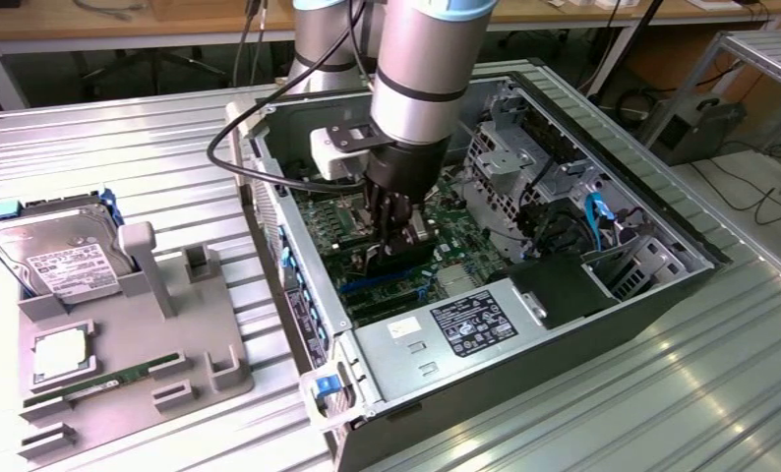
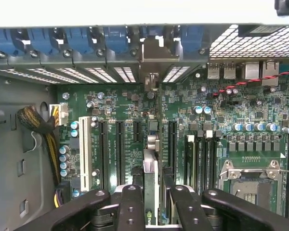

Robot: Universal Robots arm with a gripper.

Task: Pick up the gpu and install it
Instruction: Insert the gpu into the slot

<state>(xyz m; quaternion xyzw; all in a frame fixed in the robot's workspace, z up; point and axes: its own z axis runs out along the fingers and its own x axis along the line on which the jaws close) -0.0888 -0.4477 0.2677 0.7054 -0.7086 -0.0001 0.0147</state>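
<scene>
gripper [image 1: 393, 236] down inside open pc case [image 1: 653, 221], jaws closed on gpu [image 2: 151, 192], held edge-on so card lines up over motherboard slots [image 2: 119, 149]. silver bracket [image 2: 151, 57] toward rear openings, at exterior view's left wall. seated? can't tell.

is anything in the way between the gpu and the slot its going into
Nothing visible blocks it. The gripper holds the gpu edge-on, directly over the motherboard inside the open computer case, its silver bracket lined up with the rear slot openings. The slots beside it look empty.
</scene>
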